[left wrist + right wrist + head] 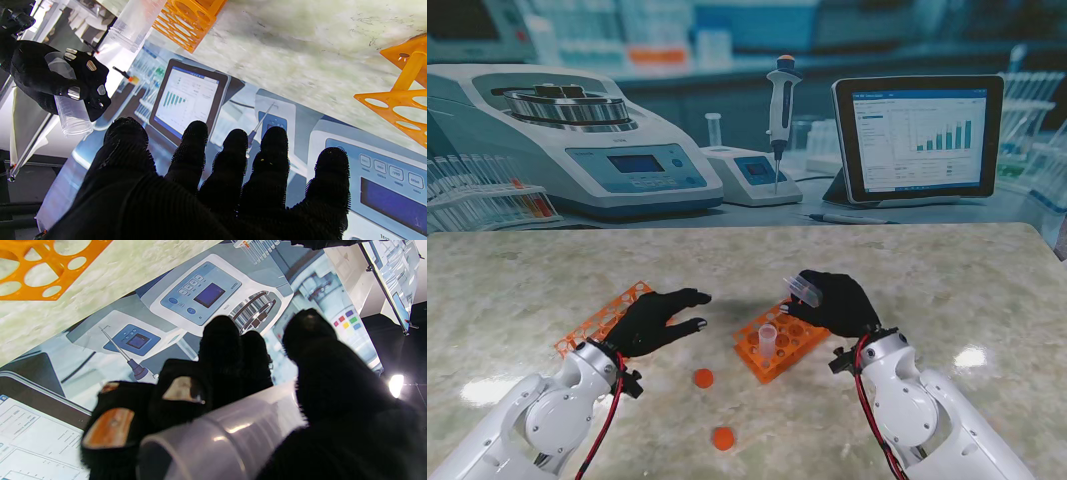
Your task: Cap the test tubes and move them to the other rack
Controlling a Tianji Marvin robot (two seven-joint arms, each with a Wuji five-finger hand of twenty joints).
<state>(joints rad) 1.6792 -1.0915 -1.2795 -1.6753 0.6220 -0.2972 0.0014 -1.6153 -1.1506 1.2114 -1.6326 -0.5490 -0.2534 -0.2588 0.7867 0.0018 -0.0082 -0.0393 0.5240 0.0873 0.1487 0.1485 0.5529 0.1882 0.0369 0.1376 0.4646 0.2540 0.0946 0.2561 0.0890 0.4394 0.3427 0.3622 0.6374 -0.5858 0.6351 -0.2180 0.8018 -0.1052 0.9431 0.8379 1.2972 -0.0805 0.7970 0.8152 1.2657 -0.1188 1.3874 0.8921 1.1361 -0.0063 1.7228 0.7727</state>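
Two orange caps [703, 378] lie loose on the bench [947, 290] in the stand view, nearer to me than the right rack [779, 345], which holds one uncapped tube [768, 340]. Left hand [659, 320] hovers over the left rack [599, 322], fingers spread, empty. Right wrist view: right hand [253, 400] fingers clasp a clear test tube [217, 440]

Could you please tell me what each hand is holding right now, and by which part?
The right hand grips a clear plastic test tube around its body, open end exposed. The left hand is open and holds nothing.
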